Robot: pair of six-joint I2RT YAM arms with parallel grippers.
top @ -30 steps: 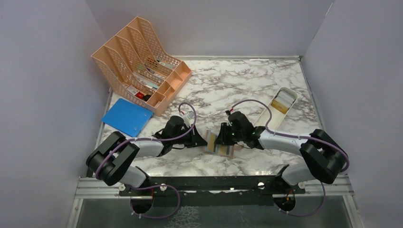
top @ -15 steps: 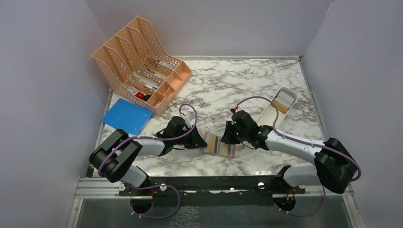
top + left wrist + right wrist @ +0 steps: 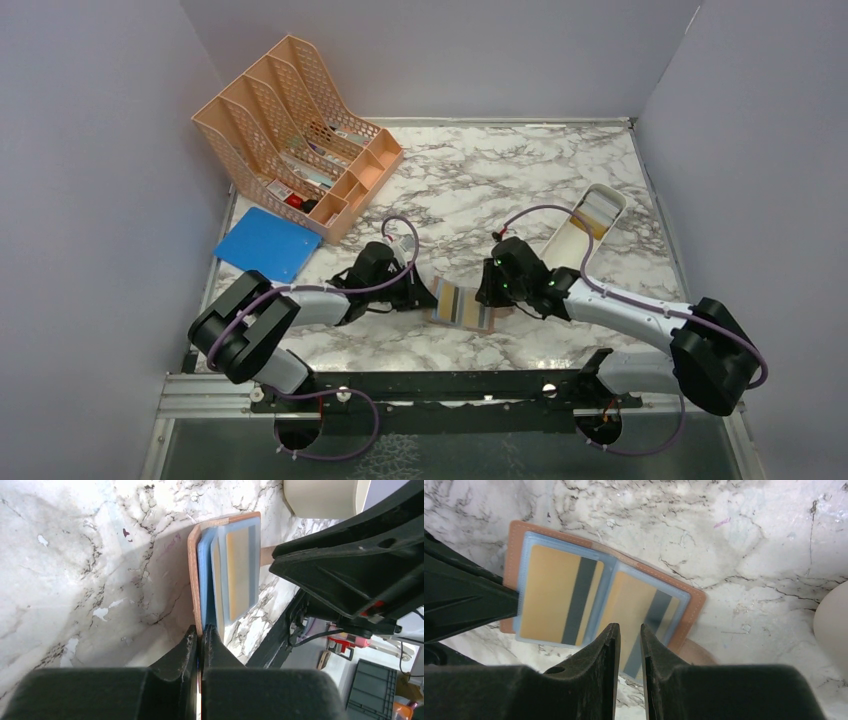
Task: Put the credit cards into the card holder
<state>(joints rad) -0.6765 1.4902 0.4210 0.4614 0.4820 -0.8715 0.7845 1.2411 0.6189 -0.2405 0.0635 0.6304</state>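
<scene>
The card holder (image 3: 460, 305) lies spread open on the marble between both arms, its blue lining up. Two yellowish credit cards with dark stripes sit in its sleeves, one on the left (image 3: 549, 595) and one on the right (image 3: 634, 600). My left gripper (image 3: 201, 630) is shut on the card holder's tan cover edge (image 3: 194, 570), at its left side (image 3: 425, 296). My right gripper (image 3: 630, 627) hovers just over the right-hand card, its jaws a narrow gap apart with nothing between them. In the top view my right gripper (image 3: 492, 293) is at the holder's right side.
A white oblong tray (image 3: 560, 250) lies to the right behind my right arm, with whitish and gold flat pieces at its far end. A peach mesh file organiser (image 3: 290, 120) stands at the back left. A blue folder (image 3: 265, 245) lies in front of it.
The card holder is still lying spread open. My right gripper has shifted to the right over it. My left gripper let go briefly, then shut again on the cover edge.
</scene>
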